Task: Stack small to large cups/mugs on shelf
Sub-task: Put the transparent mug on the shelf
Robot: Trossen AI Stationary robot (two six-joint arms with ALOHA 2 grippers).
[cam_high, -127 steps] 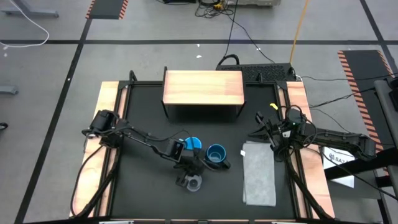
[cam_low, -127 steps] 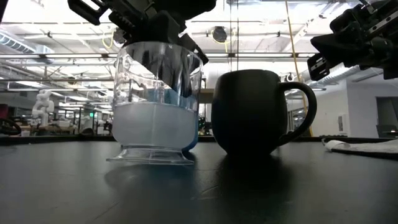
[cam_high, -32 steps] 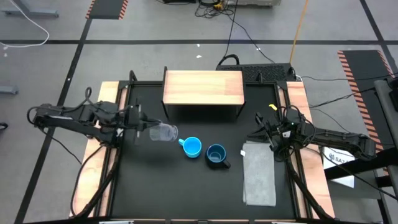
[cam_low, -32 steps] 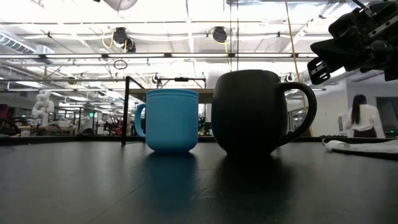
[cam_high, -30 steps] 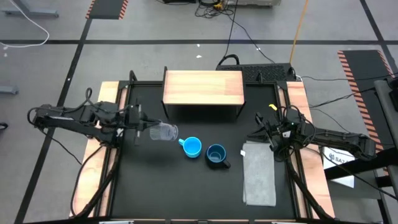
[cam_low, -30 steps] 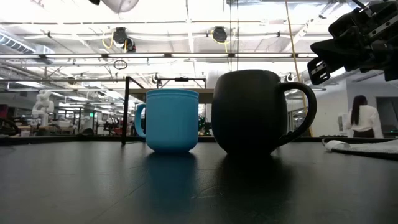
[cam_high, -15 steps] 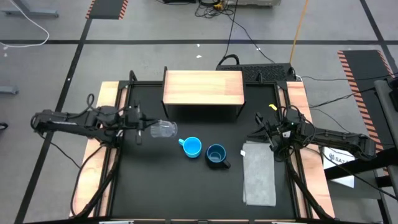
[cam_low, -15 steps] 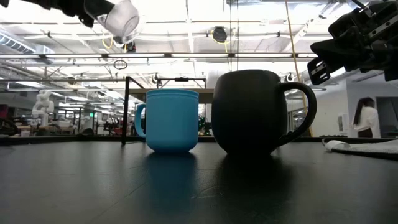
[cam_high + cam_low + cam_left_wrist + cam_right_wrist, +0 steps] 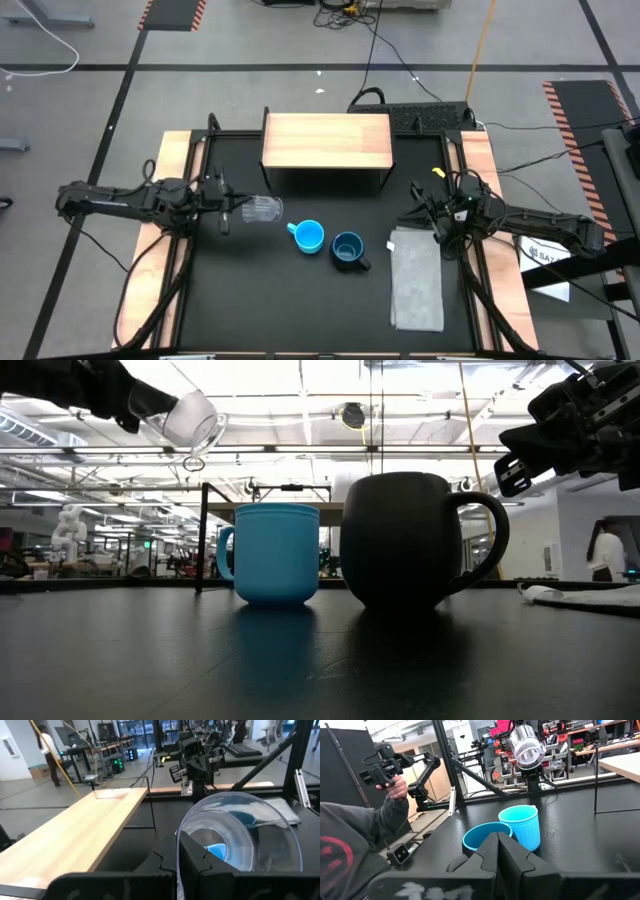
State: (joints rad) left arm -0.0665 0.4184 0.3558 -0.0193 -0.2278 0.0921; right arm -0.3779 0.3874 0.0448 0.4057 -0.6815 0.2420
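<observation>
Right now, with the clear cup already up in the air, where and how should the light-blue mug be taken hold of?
Grip the light-blue mug by its rim wall, coming straight down from above. It stands upright and open-topped, its handle pointing toward the left arm's side. The side facing the navy mug is the tighter one, so close across the rim on the handle side. The left hand holds the clear cup; the right hand waits.

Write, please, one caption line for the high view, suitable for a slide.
Left gripper holds the clear cup tilted above the table; light-blue mug and navy mug wait before the shelf.
</observation>
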